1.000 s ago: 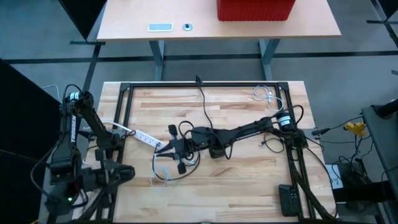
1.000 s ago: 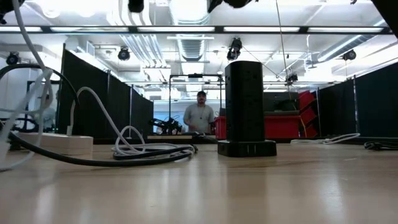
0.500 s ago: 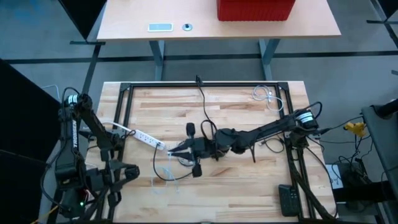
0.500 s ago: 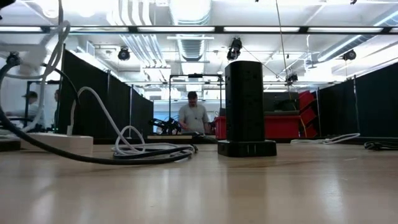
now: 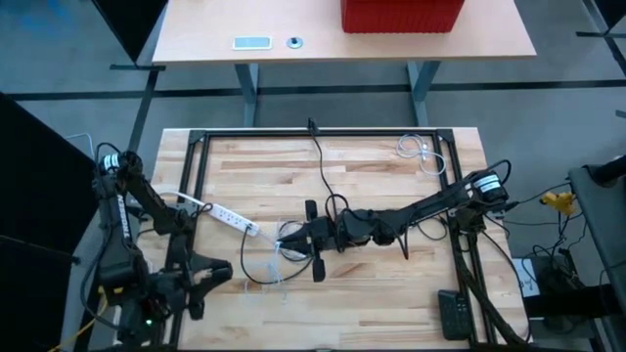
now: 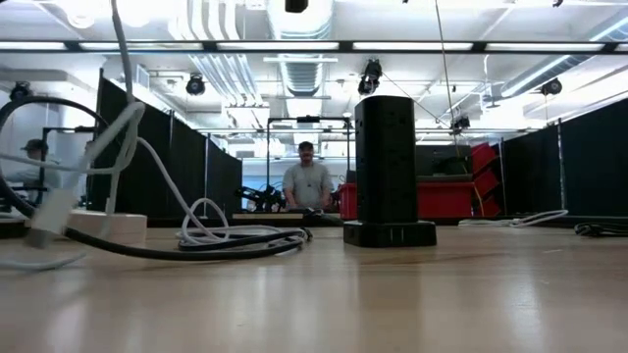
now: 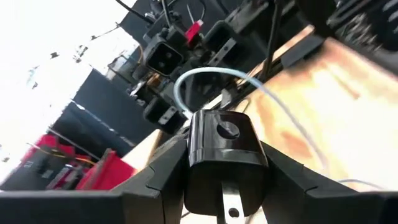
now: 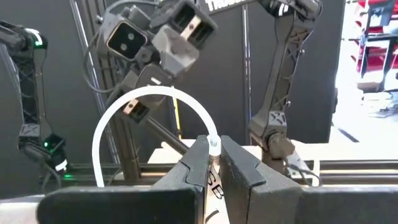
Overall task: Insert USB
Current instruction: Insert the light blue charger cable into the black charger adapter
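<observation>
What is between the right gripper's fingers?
The right gripper is shut on a white USB cable just behind its plug. The cable loops upward; the plug's tip is hidden by the fingers.

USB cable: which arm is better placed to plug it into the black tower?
Right. The right gripper is shut on the USB cable at mid-table, near the white power strip. The left gripper sits folded at the table's left edge, off the cable.

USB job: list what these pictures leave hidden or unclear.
- USB plug tip: right wrist view, covered by the right gripper fingers shut on the white cable.
- Tower ports: low view, too small.
- Left gripper: high view, too small to tell if open.
- Strip: low view, partly behind blurred cable.
</observation>
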Controlling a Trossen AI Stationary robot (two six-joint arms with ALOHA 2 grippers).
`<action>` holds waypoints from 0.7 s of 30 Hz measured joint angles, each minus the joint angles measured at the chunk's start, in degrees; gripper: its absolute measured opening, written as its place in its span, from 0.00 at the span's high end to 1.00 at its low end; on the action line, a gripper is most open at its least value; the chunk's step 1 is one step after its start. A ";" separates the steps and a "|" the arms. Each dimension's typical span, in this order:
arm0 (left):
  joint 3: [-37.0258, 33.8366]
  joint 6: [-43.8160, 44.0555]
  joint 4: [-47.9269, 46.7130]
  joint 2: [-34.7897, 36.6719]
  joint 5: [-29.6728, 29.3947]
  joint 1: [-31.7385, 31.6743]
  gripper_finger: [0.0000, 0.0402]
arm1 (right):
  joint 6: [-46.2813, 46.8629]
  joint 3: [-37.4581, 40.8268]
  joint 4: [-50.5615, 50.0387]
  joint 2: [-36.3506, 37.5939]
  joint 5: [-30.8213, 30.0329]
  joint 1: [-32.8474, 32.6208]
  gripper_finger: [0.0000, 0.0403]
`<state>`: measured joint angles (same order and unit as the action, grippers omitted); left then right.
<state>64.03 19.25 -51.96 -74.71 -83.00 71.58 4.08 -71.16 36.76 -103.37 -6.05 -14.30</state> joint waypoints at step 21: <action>0.00 -8.14 -0.03 -1.98 -1.57 -5.21 0.63 | -9.25 9.78 27.49 4.59 8.32 -2.59 0.97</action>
<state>64.03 11.11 -52.00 -76.69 -84.57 66.37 -5.17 -61.38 64.25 -98.79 2.27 -16.88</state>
